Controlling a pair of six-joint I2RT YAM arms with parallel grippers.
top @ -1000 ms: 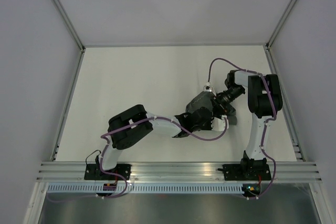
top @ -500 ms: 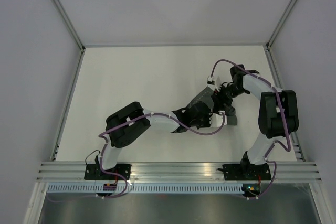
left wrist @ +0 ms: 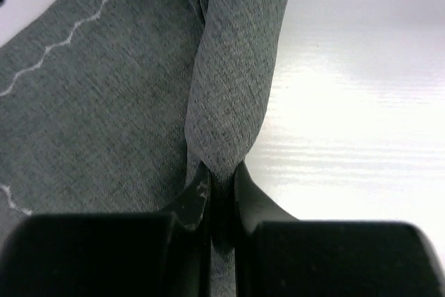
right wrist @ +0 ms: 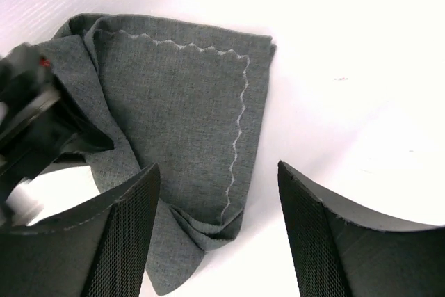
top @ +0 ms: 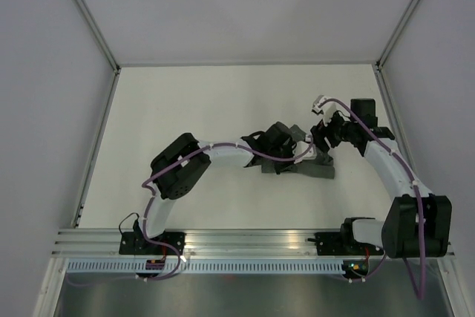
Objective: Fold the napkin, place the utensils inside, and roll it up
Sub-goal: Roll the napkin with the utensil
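Top view first: the napkin (top: pixel 318 168) sits on the right half of the counter (top: pixel 185 109), in between the two arms. Part of it lies flat and part is pulled up in a bunch.

It looks like the job is only at the folding step. From the right wrist view, the napkin has one side laid over itself, but the edges are crooked and a corner is tucked under at the bottom. So I think the fold is not neat or done yet. I see no utensils in any view, so none are inside it. Nothing is rolled. Putting them in and rolling up are both left to do.

The napkin is dark grey woven cloth, soft and floppy, and you can see the tiny threads up close. A thin, pale, wavy stitch (right wrist: pixel 240 113) runs near its edge. Where it is lifted, it hangs in a long fold like a tube.

The left end effector (left wrist: pixel 221 172) is squeezed almost closed on that fold, with just the cloth between its black fingers. The right end effector (right wrist: pixel 215 175) is spread wide above the napkin and has nothing in it. Its fingers have bumpy, net-like pads.

The counter is white, smooth and a bit shiny.
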